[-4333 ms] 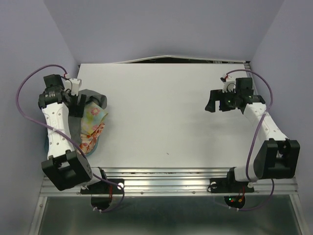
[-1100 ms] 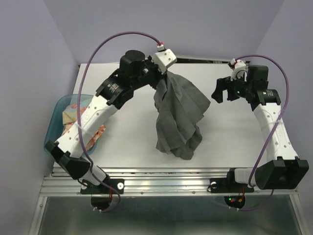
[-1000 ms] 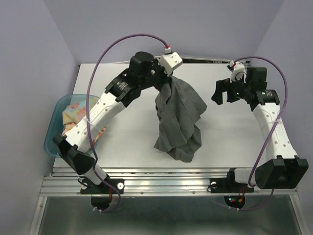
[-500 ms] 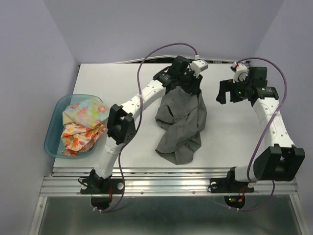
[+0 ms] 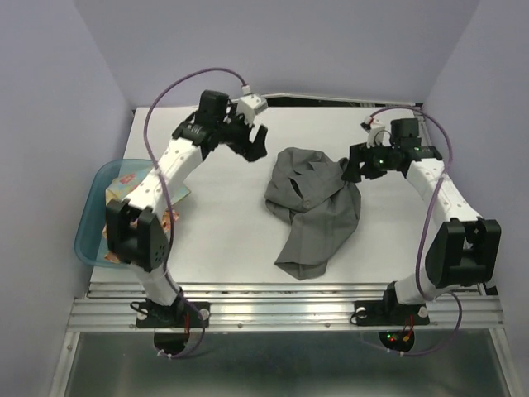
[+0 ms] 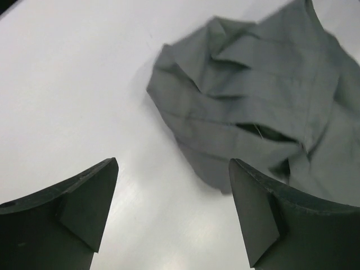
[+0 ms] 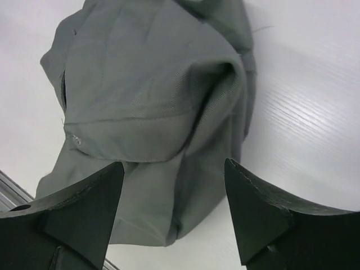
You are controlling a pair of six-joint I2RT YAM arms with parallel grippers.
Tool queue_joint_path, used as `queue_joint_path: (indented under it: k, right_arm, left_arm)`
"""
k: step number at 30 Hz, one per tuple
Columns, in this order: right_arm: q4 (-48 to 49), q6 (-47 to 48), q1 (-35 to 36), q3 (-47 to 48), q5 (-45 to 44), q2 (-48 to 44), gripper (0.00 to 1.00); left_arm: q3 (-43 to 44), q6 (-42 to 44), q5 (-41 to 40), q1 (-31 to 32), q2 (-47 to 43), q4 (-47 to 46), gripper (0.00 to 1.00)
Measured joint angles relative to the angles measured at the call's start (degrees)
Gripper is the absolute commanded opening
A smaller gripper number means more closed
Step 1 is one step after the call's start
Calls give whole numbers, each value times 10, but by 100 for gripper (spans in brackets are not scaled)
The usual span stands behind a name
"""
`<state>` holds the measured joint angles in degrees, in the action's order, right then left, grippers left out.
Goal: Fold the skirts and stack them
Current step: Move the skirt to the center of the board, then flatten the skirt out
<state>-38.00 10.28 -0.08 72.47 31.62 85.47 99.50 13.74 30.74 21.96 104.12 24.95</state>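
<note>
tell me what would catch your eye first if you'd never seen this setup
A dark grey skirt lies crumpled in a heap in the middle of the white table. The left gripper and the right gripper hang open on either side of it, neither holding anything. At the table's left edge sits a blue basin with flowered cloth in it, partly hidden by the left arm.

crumpled grey skirt beyond parted hand
</note>
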Motion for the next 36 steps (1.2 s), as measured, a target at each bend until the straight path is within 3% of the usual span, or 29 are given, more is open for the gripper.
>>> queue_joint_path:
  k: [3, 5, 9, 16, 23, 25, 26, 28, 29, 31, 32, 36]
  right_arm:
    - [17, 3, 32, 0, -1, 34, 70]
    - [27, 5, 39, 1, -3, 62, 69]
    - [40, 6, 40, 1, -12, 108, 68]
    - [47, 2, 57, 28, -14, 149, 52]
    - [52, -24, 58, 50, 5, 154, 43]
    - [52, -35, 58, 59, 11, 155, 40]
    - [52, -41, 58, 63, 15, 155, 32]
    - [51, -45, 58, 70, 21, 155, 21]
    - [51, -50, 58, 75, 26, 155, 11]
    - [51, -54, 58, 84, 32, 155, 1]
    - [51, -57, 58, 89, 34, 155, 1]
    - [51, -64, 58, 105, 34, 155, 1]
  left_arm:
    - [-165, 90, -16, 39, -139, -30, 84]
    - [-259, 151, -34, 97, -201, -67, 85]
    - [-373, 236, -52, 177, -224, -122, 86]
    - [-437, 366, -70, 176, -177, -217, 88]
    - [-452, 435, -89, 200, -127, -346, 86]
    - [-452, 454, -95, 205, -110, -365, 77]
    - [-452, 467, -100, 208, -94, -381, 59]
    - [-451, 478, -108, 214, -75, -396, 39]
    - [-451, 486, -118, 217, -64, -406, 25]
    - [-451, 489, -128, 219, -53, -410, 13]
    - [-450, 488, -137, 219, -50, -409, 0]
    - [-424, 460, -129, 205, -66, -370, 0]
